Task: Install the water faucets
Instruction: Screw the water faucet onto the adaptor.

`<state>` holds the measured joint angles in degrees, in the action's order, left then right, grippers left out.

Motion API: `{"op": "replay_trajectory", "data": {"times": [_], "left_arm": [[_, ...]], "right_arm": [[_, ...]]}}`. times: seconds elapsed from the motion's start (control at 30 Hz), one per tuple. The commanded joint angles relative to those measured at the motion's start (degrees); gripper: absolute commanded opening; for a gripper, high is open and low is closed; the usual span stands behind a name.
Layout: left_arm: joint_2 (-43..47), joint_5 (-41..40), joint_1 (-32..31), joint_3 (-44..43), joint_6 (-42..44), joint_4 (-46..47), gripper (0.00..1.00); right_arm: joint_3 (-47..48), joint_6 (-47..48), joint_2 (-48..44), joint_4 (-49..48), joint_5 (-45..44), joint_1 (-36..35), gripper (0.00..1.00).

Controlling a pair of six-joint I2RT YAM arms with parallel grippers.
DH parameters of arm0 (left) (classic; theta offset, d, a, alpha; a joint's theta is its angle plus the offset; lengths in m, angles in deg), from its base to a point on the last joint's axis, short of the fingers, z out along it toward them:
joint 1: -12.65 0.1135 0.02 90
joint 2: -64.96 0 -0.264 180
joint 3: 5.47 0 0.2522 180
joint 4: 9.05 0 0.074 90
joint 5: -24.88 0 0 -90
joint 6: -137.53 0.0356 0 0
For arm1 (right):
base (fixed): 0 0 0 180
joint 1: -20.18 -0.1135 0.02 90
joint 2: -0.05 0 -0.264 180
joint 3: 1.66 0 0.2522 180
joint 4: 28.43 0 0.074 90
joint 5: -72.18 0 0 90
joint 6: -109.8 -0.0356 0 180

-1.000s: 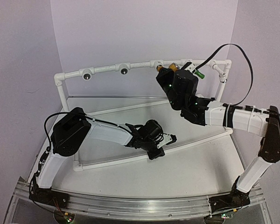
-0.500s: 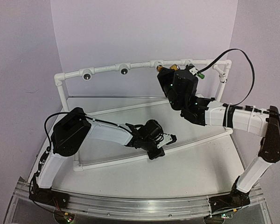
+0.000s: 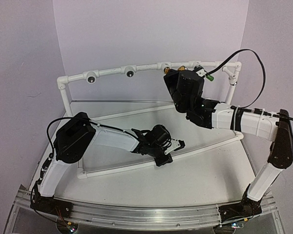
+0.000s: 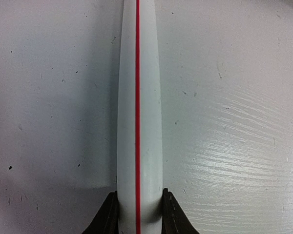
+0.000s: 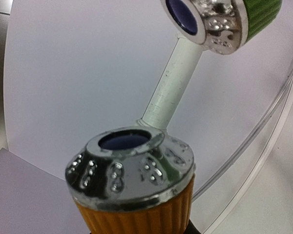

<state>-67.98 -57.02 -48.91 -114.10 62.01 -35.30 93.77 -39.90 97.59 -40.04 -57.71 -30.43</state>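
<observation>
The orange faucet [image 5: 132,195] sits in the right jaws, which are squeezed shut around its ribbed body, with its shiny end pointing out. It is right up at the top bar of the white pipe frame [image 3: 112,73], near that bar's right end. The green faucet [image 5: 244,14] is just beside it and seems to be fitted already on a short white stub of the frame.

In the last second the right arm [image 3: 244,122] has lifted and turned a little. The orange faucet has stayed close to the top bar. It looks like the arm is lining the faucet up with a hole in the frame. The faucet is not in yet, and the hole itself cannot be seen.

The left jaws have not moved. They are closed on the frame's low bar with the red line [image 4: 136,97], down on the tabletop [image 3: 200,180], likely to keep the frame steady.
</observation>
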Motion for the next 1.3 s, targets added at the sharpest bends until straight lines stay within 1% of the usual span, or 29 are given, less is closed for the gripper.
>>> {"op": "replay_trajectory", "data": {"times": [0.0, 0.17, 0.3, 0.4, 0.5, 0.57, 0.6, 0.73, 0.8, 0.83, 0.9, 1.0, 1.07, 1.2, 1.27], "left_arm": [[-5.65, 9.62, -3.85, 2.58, 2.34, -14.00, 0.00], [-5.66, 9.58, -3.66, 2.21, 1.70, -13.99, 0.00], [-5.27, 10.38, -2.60, 2.44, 0.98, -13.98, 0.00], [-5.14, 11.16, -1.63, 2.52, 0.46, -13.93, 0.00], [-5.11, 11.42, -1.28, 2.51, 0.25, -13.84, 0.00], [-5.01, 11.75, -1.28, 2.50, 0.22, -13.89, 0.00], [-5.04, 11.84, -1.28, 2.51, 0.27, -13.92, 0.00], [-4.99, 11.96, -1.28, 2.50, 0.22, -13.91, 0.00], [-4.97, 12.06, -1.28, 2.49, 0.20, -13.91, 0.00], [-4.91, 12.13, -1.25, 2.49, 0.15, -13.96, 0.00], [-4.68, 12.29, -1.28, 2.62, 0.10, -13.90, 0.00], [-4.62, 12.78, -1.28, 2.68, 0.04, -13.80, 0.00], [-4.98, 12.75, -1.28, 2.50, -0.05, -13.90, 0.00], [-4.71, 12.16, -1.26, 3.00, 0.14, -13.86, 0.00], [-5.04, 11.84, -1.28, 2.88, 0.20, -13.89, 0.00]], "right_arm": [[0.04, 9.98, -0.84, -4.51, -0.07, -0.97, 0.16], [-3.60, 15.51, -2.84, -7.22, 1.19, -1.25, 0.33], [-6.55, 19.03, -4.66, -10.75, 2.87, -1.28, 0.45], [-8.04, 20.57, -6.05, -11.10, 3.93, -1.43, 0.57], [-10.28, 22.06, -8.04, -11.06, 4.58, -2.04, 0.78], [-10.99, 22.75, -9.52, -8.93, 4.69, -3.03, 0.95], [-11.27, 22.40, -10.45, -6.72, 4.64, -3.55, 0.98], [-12.74, 16.19, -14.22, 6.29, 5.50, -5.55, 0.98], [-13.03, 16.00, -16.36, 12.95, 5.77, -7.21, 0.98], [-13.14, 18.55, -17.27, 15.02, 6.68, -8.21, 0.98], [-11.47, 25.85, -17.83, 22.19, 10.78, -9.35, 0.98], [-7.77, 40.75, -17.52, 34.15, 16.60, -9.58, 0.98], [-7.16, 53.47, -18.01, 41.81, 18.28, -9.62, 0.98], [-7.89, 75.71, -20.33, 49.46, 15.76, -10.39, 0.98], [-6.88, 86.57, -20.89, 51.87, 12.44, -11.14, 0.98]]}}
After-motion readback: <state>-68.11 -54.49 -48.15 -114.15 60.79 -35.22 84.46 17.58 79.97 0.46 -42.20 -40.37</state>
